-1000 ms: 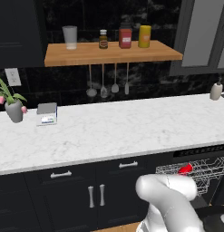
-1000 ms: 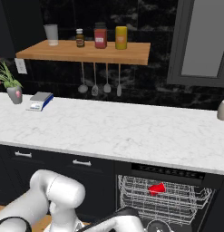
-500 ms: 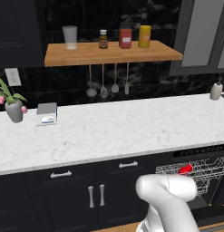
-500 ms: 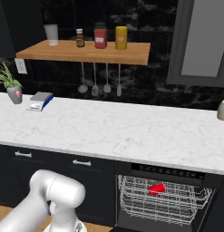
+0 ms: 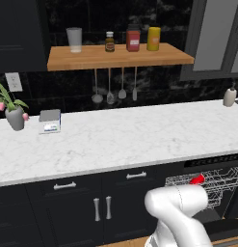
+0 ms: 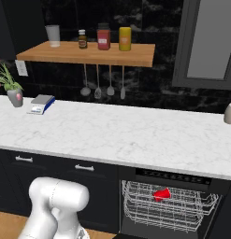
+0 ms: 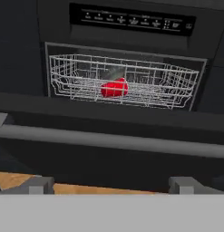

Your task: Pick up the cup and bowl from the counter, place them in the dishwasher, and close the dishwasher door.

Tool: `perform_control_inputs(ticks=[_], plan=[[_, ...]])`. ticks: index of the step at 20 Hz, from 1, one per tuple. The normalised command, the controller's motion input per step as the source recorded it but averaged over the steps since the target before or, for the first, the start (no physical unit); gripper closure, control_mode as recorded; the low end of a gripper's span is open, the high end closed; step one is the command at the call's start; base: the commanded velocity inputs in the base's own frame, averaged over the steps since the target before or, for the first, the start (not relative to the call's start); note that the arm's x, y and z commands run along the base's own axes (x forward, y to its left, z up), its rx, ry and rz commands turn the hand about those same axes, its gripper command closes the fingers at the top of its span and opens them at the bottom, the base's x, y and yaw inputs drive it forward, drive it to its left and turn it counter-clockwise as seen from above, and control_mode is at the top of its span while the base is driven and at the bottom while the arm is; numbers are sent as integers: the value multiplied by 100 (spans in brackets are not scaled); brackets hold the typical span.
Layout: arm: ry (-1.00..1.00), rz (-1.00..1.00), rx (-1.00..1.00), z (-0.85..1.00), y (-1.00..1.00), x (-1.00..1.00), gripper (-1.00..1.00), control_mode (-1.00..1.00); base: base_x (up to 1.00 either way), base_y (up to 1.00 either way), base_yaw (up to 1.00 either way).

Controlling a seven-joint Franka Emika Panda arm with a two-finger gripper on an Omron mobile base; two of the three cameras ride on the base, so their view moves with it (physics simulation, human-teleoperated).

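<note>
Arm: the white arm is folded low in front of the navy cabinets (image 5: 82, 207); its rounded elbow shows at the bottom of both base views, the hand reaching down below them.
Gripper: gripper (image 7: 111, 185) stands wide open, holding nothing; its two grey fingertips (image 7: 38, 183) rise at the bottom of the hand view, spread far apart, pointed at the dishwasher door.
Dishwasher door: the dishwasher door (image 7: 109, 120) hangs open, its black panel lying across the hand view with the silver bar handle (image 7: 109, 139) running side to side just above the fingertips.
Dishwasher: the dishwasher (image 6: 170, 205) sits under the right part of the bench, its grey wire rack (image 7: 122, 84) showing inside.
Red item: a red cup (image 7: 114, 88) lies on its side in the rack, near the middle.
Bowl: cannot be made out among the wires.
Bench: the white marble bench (image 5: 120, 137) carries a potted plant (image 5: 12, 108) at the far left, a small grey kitchen scale (image 5: 49, 120) just beside it, and a pale bottle (image 5: 229, 96) at the far right.
Shelf: the wooden shelf (image 5: 118, 55) holds a glass, a small brown bottle, a red jar and a yellow jar; utensils hang beneath it.
Writing: the control strip (image 7: 131, 19) bears small pale marks, too small to read; jar labels are unreadable.
</note>
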Motion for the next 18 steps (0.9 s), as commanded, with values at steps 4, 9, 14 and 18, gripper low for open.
perform_control_inputs(ticks=[4, 9, 14, 18], plan=[[-20, 14, 8, -90, 19, 51, -100, -100, 0, 0, 0], [-15, 0, 7, -62, 0, 61, -100, -100, 0, 0, 0], [-41, 0, 6, -19, 0, 82, -100, -100, 0, 0, 0], [-45, 0, 1, 0, 5, 81, -100, -100, 0, 0, 0]])
